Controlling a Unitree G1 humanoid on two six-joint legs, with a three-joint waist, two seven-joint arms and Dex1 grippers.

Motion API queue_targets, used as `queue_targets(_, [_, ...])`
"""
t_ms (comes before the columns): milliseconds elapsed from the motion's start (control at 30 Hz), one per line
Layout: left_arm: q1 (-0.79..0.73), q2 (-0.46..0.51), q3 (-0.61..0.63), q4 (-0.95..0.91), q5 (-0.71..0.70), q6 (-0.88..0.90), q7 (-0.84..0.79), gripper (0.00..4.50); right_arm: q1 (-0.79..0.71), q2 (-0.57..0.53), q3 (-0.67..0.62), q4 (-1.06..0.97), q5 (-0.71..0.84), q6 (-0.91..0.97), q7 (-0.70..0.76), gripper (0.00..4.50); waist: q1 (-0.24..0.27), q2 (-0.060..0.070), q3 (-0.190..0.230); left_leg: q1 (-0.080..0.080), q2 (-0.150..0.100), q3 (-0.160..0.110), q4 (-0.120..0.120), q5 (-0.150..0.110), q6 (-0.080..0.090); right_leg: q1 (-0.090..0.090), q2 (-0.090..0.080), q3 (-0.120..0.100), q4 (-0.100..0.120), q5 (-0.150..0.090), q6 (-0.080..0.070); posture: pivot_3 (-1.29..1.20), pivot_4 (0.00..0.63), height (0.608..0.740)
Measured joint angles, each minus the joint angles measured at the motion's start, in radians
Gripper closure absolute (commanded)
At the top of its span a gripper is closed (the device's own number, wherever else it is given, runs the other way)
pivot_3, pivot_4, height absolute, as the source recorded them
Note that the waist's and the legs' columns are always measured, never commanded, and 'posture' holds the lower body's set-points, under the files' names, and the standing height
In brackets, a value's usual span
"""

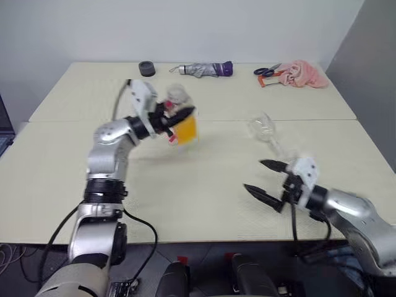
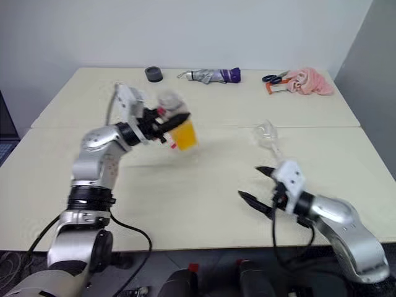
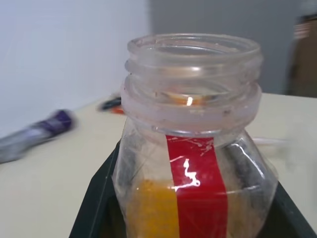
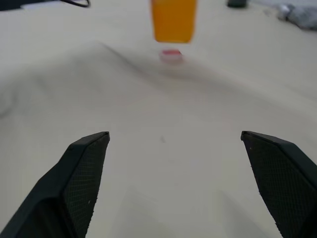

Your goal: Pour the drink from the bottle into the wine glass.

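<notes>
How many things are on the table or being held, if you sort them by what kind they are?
Bottle with orange drink, held in the left end effector: 1
Red-and-white cap: 1
Wine glass: 1
Folded umbrella: 1
Scissors: 1
Pink cloth: 1
Dark roll: 1
Orange tool: 1
Total: 8

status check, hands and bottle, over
Left hand shut on bottle, uncapped, drink inside. Right hand open, empty. Wine glass beyond it, path clear.

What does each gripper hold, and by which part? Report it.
The left gripper holds the bottle by its upper body, below the open neck. The right gripper is open and holds nothing.
</notes>
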Motion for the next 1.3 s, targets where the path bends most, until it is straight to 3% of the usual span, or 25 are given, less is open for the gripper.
queue_targets(300, [0.025, 0.038, 0.083, 0.089, 0.079, -0.023, 0.299, 2.77, -0.309, 0.159, 0.239, 0.159, -0.102, 0.041, -0.029, 0.00, 0.028, 0.000, 0.000, -0.004, -0.002, -0.002, 0.001, 0.000, 0.000, -0.001, -0.009, -0.004, -0.001, 0.001, 0.000, 0.00, 0.150, 0.740])
queue_targets(467, [0.039, 0.041, 0.124, 0.123, 0.076, -0.014, 0.386, 2.77, -0.417, 0.280, 0.295, 0.250, -0.161, 0.052, -0.080, 0.00, 0.027, -0.001, 0.000, -0.004, -0.001, -0.003, 0.001, 0.000, 0.000, -0.001, -0.010, -0.005, -0.001, 0.001, 0.000, 0.00, 0.150, 0.740])
queue_targets(1000, [0.067, 0.051, 0.142, 0.291, 0.078, -0.103, 0.441, 2.77, -0.489, 0.416, 0.357, 0.376, -0.277, 0.059, -0.131, 0.00, 0.024, -0.001, -0.001, -0.003, -0.002, -0.004, 0.001, 0.000, 0.000, -0.001, -0.010, -0.006, 0.000, 0.001, 0.000, 0.00, 0.150, 0.740])
queue_targets(1267, [0.073, 0.049, 0.140, 0.353, 0.079, -0.117, 0.456, 0.15, -0.489, 0.419, 0.357, 0.378, -0.296, 0.060, -0.131, 0.00, 0.024, -0.001, -0.001, -0.004, -0.002, -0.004, 0.001, 0.000, -0.001, -0.001, -0.009, -0.007, 0.001, 0.002, -0.001, 0.00, 0.150, 0.740])
queue_targets(1300, [0.074, 0.049, 0.139, 0.353, 0.079, -0.117, 0.456, 0.03, -0.489, 0.419, 0.357, 0.378, -0.296, 0.061, -0.131, 0.00, 0.024, -0.001, -0.001, -0.004, -0.002, -0.005, 0.001, 0.000, -0.001, -0.001, -0.010, -0.007, 0.000, 0.002, -0.001, 0.00, 0.150, 0.740])
